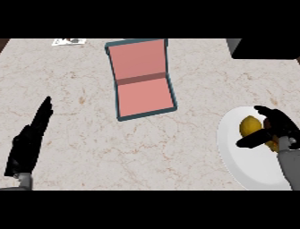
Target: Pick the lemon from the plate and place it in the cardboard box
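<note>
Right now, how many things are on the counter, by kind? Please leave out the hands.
Lemon: 1
Plate: 1
Box: 1
Small paper item at far edge: 1
Dark block at far right corner: 1
Total: 5

The right hand (276, 131) curls round the lemon (250, 125) on the white plate (241, 163) at the counter's (79, 129) right. The open pink box (141, 79) lies further back. The left hand (28, 141) rests straight-fingered at left.

Single head view, high above the counter (79, 129) — facing steeply down, forearms entering from lower edge
</note>
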You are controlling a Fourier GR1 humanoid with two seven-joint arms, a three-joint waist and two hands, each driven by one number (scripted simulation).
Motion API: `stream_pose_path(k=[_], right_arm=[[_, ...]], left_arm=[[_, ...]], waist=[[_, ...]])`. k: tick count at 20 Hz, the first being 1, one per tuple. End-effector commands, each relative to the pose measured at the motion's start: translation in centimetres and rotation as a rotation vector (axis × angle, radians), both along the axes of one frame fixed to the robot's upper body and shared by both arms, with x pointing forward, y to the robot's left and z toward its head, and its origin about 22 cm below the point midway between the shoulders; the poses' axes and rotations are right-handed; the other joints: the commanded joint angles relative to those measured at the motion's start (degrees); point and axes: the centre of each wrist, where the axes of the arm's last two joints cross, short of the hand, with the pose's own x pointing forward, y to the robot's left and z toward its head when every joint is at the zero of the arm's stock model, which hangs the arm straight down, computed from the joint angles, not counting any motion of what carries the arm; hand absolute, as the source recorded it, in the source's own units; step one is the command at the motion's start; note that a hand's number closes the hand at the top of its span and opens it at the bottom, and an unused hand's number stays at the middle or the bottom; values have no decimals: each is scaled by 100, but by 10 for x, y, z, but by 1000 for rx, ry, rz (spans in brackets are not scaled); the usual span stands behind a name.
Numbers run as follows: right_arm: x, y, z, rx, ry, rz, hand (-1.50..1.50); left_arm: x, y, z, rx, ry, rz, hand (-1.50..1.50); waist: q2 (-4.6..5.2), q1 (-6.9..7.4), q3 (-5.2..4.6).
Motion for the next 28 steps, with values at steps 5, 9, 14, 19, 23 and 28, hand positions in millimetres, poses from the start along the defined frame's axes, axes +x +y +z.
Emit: stream_pose_path(k=[5,9,14,19,23,28], right_arm=[[-14,-16,-7,-143,-59,16,150],[-6,0,-18,-221,-103,19,150],[29,25,28,-284,-258,417,150],[45,64,85,-325,-464,920,150],[58,54,115,-349,-578,1163,150],[81,23,143,-269,-755,1298,150]], left_arm=[[6,-6,1,12,-10,10,0],[8,2,0,-2,-8,9,0],[5,-14,10,1,-20,-66,0],[13,-30,15,3,-55,-151,0],[19,-34,21,8,-76,-178,0],[23,-34,18,7,-66,-162,0]], waist=[[42,-23,66],[48,-5,66],[135,400,82],[340,1177,97],[378,1094,114],[403,888,110]])
